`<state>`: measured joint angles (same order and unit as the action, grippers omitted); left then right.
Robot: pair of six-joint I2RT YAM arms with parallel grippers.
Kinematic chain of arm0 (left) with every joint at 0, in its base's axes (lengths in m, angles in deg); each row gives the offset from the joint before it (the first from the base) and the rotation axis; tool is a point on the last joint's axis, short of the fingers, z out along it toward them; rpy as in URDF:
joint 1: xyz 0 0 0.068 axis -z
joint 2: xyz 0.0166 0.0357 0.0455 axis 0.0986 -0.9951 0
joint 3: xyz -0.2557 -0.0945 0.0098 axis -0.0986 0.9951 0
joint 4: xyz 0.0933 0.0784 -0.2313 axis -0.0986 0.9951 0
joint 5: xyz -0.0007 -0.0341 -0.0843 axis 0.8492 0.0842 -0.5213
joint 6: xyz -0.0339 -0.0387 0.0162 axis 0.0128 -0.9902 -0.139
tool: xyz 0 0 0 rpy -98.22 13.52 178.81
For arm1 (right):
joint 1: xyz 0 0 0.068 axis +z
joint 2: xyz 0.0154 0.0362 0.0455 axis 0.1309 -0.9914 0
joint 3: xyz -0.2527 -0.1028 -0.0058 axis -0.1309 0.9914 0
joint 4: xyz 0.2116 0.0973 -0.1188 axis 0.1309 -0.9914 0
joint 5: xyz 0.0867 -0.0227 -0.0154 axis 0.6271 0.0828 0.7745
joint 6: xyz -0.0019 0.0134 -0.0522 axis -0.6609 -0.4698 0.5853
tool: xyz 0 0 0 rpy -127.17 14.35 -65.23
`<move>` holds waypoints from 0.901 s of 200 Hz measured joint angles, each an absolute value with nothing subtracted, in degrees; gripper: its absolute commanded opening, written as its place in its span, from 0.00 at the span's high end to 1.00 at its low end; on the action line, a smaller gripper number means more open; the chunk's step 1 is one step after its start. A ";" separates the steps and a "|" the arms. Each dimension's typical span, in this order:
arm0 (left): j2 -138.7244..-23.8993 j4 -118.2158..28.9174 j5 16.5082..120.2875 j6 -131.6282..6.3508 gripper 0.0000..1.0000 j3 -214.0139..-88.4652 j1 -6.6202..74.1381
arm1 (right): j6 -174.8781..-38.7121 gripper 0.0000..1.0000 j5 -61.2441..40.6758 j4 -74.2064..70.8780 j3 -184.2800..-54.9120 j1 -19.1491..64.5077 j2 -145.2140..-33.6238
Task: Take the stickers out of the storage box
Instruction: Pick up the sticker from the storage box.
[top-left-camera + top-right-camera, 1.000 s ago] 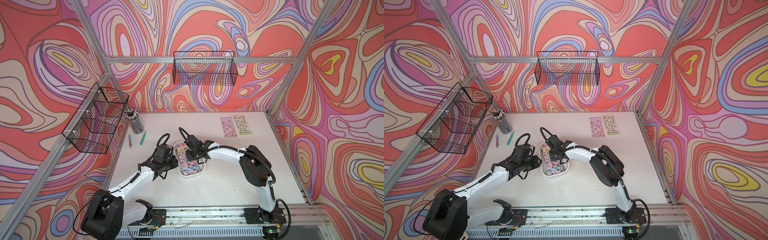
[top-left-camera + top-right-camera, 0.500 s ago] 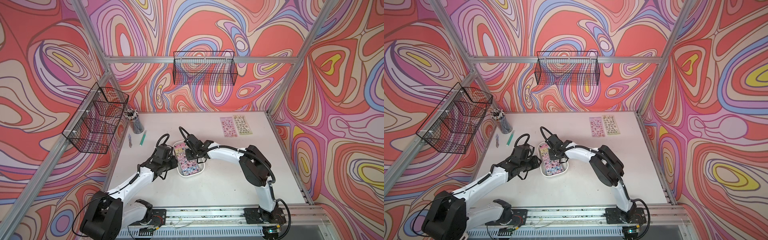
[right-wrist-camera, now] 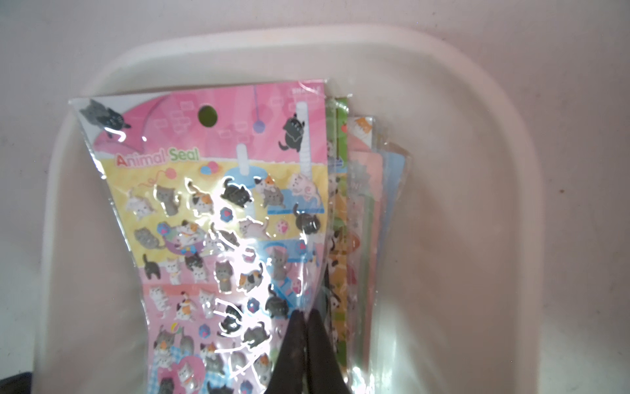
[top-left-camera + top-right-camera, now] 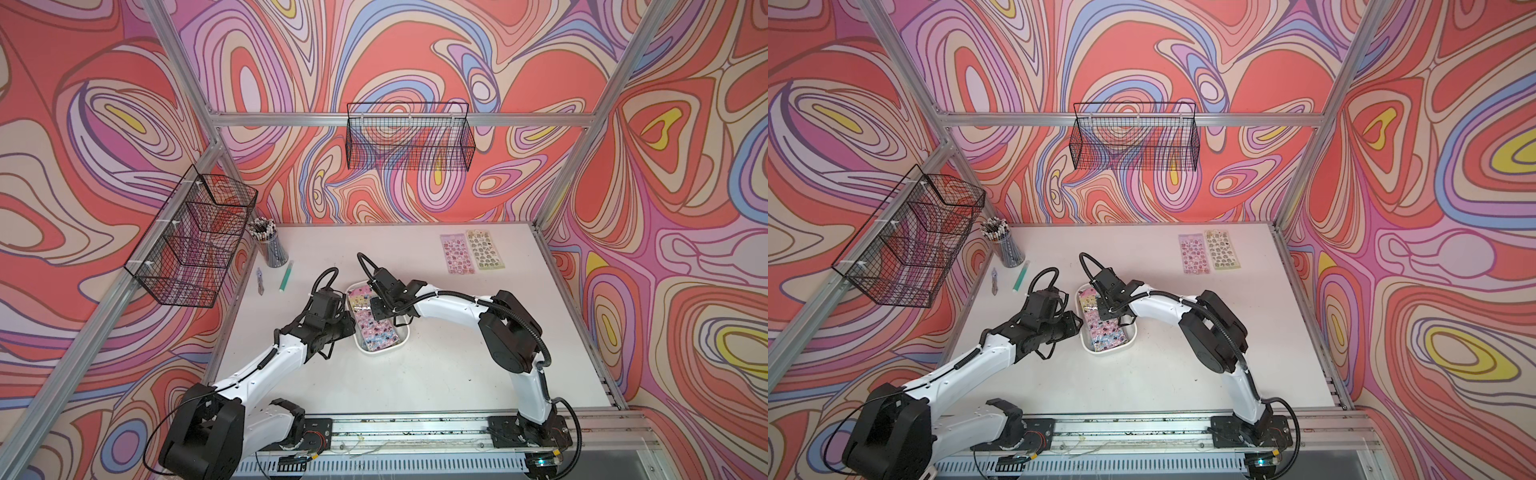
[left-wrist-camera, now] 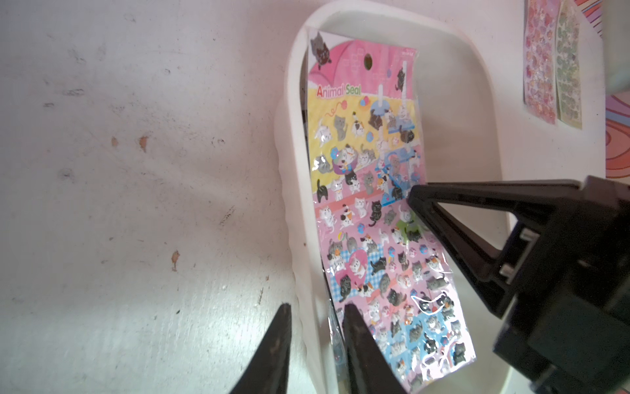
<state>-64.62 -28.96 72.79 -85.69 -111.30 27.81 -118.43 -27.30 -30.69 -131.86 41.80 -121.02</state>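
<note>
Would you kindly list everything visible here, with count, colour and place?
storage box: one, white, mid-table
stickers: stack, uncountable, pink sheet topmost, in the box
loose sticker sheets: two, pink and pale green, table's far right
pen: one, green, table's far left
small grey tool: one, beside the pen
pencil cup: one, dark, far-left corner
wire baskets: two, black, back wall and left wall
table: one, white
left gripper: black, part open astride the box's rim
right gripper: black, shut on the top sheet's edge

Two white-and-black arms (image 4: 266, 365) bend inward, reaching low toward each other. The left gripper (image 5: 315, 308) straddles the box (image 5: 293, 170) wall, part open; the right gripper (image 3: 305, 315) is pinched tight on a sticker sheet (image 3: 221, 204)
</note>
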 measured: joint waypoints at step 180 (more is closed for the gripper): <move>-63.46 -27.36 73.21 -85.56 0.69 -111.24 27.81 | -116.07 1.00 -27.50 -35.56 -132.05 41.25 -106.48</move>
<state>-63.46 -27.36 73.21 -85.56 -111.24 27.81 -116.07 -27.50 -35.56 -132.05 41.25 -106.48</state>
